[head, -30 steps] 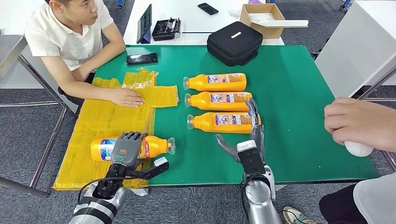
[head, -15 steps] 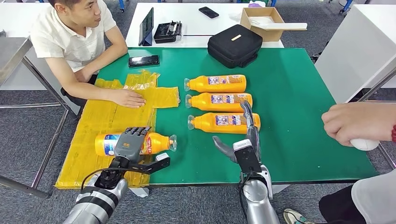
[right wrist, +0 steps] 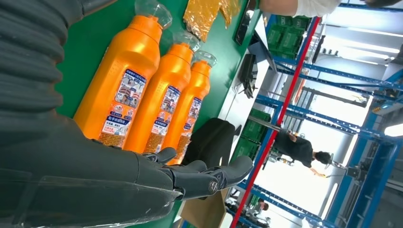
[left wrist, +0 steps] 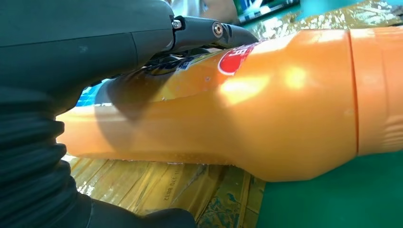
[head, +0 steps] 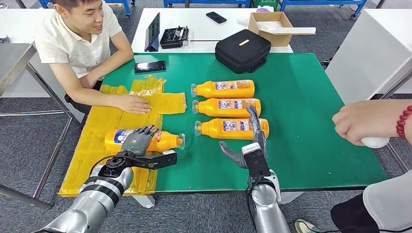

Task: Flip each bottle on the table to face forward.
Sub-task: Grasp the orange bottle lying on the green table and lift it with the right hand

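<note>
Presently my left hand (head: 137, 141) rests open on the fourth bottle (head: 167, 141) lying on the yellow plastic sheet (head: 104, 124); my right hand (head: 248, 148) rests spread, holding nothing, beside three aligned bottles (head: 228, 107).

Four orange bottles with clear caps lie on their sides: three in a close row mid-table (head: 301, 97) with labels up and caps pointing left – far bottle (head: 223, 89), middle bottle (head: 226, 107), near bottle (head: 231, 128) – and a fourth bottle (head: 165, 141) apart on yellow plastic, partly under the left hand (head: 137, 141)
</note>
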Controlling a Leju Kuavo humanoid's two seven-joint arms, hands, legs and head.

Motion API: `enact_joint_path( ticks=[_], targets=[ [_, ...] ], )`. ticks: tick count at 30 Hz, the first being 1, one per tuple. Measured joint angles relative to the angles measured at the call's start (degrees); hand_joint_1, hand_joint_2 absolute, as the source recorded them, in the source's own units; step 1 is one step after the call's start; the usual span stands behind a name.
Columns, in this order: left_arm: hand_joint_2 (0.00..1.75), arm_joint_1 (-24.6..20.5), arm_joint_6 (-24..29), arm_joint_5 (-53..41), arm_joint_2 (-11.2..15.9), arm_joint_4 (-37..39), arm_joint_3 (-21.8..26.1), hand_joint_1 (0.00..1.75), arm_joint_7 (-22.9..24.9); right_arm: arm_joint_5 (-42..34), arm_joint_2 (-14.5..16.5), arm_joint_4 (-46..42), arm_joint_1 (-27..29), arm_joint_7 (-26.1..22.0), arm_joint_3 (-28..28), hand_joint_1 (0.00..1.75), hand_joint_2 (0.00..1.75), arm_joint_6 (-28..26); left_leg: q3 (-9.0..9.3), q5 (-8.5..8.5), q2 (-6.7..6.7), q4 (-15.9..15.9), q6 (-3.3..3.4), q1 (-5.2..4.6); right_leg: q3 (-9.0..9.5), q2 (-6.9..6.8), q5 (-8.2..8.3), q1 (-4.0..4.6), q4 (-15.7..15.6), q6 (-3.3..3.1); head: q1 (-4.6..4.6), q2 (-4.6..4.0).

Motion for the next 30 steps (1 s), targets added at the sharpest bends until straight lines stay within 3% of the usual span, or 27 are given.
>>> enact_joint_path(
  ticks=[7, 14, 30],
  targets=[
    [1.75, -1.88, -2.47, 1.04, -0.02, 2.08, 1.94, 0.0, -1.93, -0.68, -0.13, 2.14, -1.28, -0.92, -0.42, 0.0, 1.75, -0.06, 0.14, -0.06, 0.16, 0.0, -0.05, 0.0, 0.05, 0.1, 0.0, 0.0, 0.0, -0.02, 0.0, 0.0],
    [1.75, 0.81, 7.16, 0.73, -1.02, 0.51, 2.49, 0.0, -3.34, -0.68, -0.21, 2.62, -0.84, -1.13, -1.08, 0.0, 1.75, -0.95, 0.07, -0.08, 0.15, 0.01, -0.01, 0.01, -0.4, 0.1, -0.13, -0.01, -0.01, 0.0, 0.02, 0.0],
    [1.75, 2.98, 7.79, 0.4, -1.64, -2.57, 2.62, 0.0, -3.15, -0.31, -0.22, 2.58, -0.15, -1.13, -2.16, 0.0, 1.75, -1.14, -0.2, -0.04, 0.08, 0.02, 0.07, -0.02, -0.21, 0.06, -0.09, -0.03, 0.0, 0.12, 0.0, 0.0]
  ],
)
